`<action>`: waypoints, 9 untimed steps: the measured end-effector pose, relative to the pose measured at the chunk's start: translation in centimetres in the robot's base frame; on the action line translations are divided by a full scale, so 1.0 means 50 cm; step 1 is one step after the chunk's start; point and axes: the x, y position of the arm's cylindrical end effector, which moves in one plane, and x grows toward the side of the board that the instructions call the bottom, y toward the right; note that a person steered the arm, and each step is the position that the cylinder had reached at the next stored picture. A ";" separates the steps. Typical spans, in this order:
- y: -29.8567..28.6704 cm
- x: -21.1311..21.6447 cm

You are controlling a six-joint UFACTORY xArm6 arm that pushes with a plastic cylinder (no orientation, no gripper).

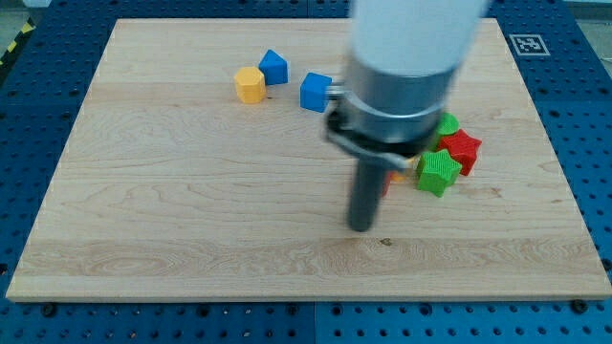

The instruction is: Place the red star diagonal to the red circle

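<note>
Arm dropping in from the view's top, big pale cylinder (413, 29) up high, grey collar (397, 100) under it, and the dark rod pointing straight down, upright, no lean that I can see. My tip (360, 227) sits on the bare wood of the bench (191, 191), and that is the whole tool: a plain rod, nothing to spread or press together, holding nothing.

Landmark is the red star (460, 149), and everything goes off that. My tip lies to the view's left of the red star and lower down, near it but apart, touching no block that I can make out. Just beside the red star, on its lower left, the green star (437, 172) is pressed right up against it. Above the red star, toward the view's top, a second green block (447, 123) peeks out from behind the collar, shape hard to tell. Left of the green star a sliver of red-orange (392, 178) shows by the rod; whether that is the red circle I cannot tell.

Well off to the red star's upper left: blue cube (316, 92), then a blue block with a peaked top (274, 67), and the yellow block (250, 85) touching it.
</note>
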 end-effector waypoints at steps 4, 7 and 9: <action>0.347 -0.287; 0.625 -0.366; 0.268 -0.338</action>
